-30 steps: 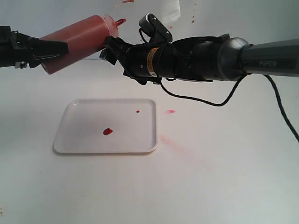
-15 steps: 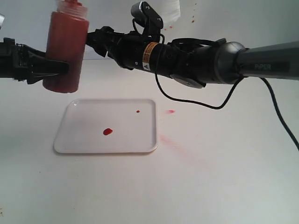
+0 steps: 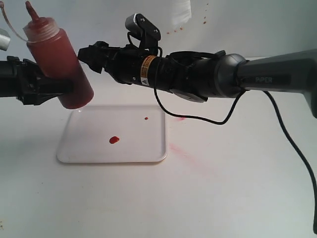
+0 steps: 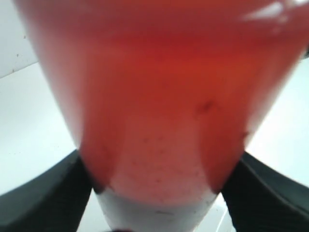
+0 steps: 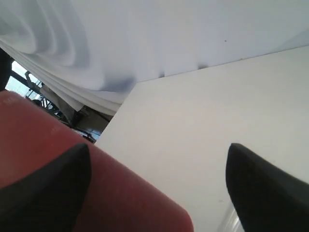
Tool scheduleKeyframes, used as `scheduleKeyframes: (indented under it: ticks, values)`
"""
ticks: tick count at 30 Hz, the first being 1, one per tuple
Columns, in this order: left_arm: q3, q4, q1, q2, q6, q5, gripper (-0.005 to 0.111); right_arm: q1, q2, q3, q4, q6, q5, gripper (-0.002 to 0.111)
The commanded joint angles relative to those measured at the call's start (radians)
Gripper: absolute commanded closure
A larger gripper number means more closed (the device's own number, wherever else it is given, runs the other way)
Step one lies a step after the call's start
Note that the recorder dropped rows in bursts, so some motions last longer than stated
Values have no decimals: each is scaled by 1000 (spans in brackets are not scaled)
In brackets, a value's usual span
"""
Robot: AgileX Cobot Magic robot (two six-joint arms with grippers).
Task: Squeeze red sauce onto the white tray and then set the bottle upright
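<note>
Orange-red plastic up in the air: found the bottle clear of the surface, nozzle uppermost, leaning with its top toward the left of the exterior view. Saw its base hanging above the far left corner of the tray. Noted a thin strap curling away from the nozzle toward the left edge of that view.

Found the left pincer clamped across the bottle's lower body, one dark finger on each side in the left wrist view, pressed against the plastic. Found the right pincer spread wide and gripping nothing, reaching across from the right, tips just beside the bottle at about mid-height. Could not judge contact there. Saw, in the right wrist view, the red body behind one finger, the other finger clear of it over bare white.

Counted two marks of red sauce on the tray: a glossy blob near the middle and a tiny drop toward the far right corner. Noticed faint pink smears on the surface just right of the tray, and a black cable drooping under the right arm.
</note>
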Motion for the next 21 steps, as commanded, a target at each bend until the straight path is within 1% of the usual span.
scheduleKeyframes:
  ticks: [1, 8, 9, 12, 14, 18, 21]
  values:
    - [-2, -84, -4, -8, 38, 3, 103, 12, 11, -7, -14, -12, -29, 37]
    - [-2, -88, -4, -8, 52, -26, 103, 12, 12, -7, -33, -12, -31, 37]
    - [-2, -88, -4, -8, 52, -30, 103, 10, 8, -7, -63, -12, -33, 37]
    - [-2, -88, -4, -8, 52, -41, 103, 0, -15, -7, -239, -14, -45, 37]
    - [-2, -88, -4, -8, 52, -41, 103, -12, -38, -7, -332, -9, -52, 34]
    - [-2, -88, -4, -8, 54, -41, 103, -30, -79, -7, -355, -6, -45, 25]
    - [-2, -88, -4, -8, 61, -41, 103, -30, -97, -7, -390, -6, -41, 21]
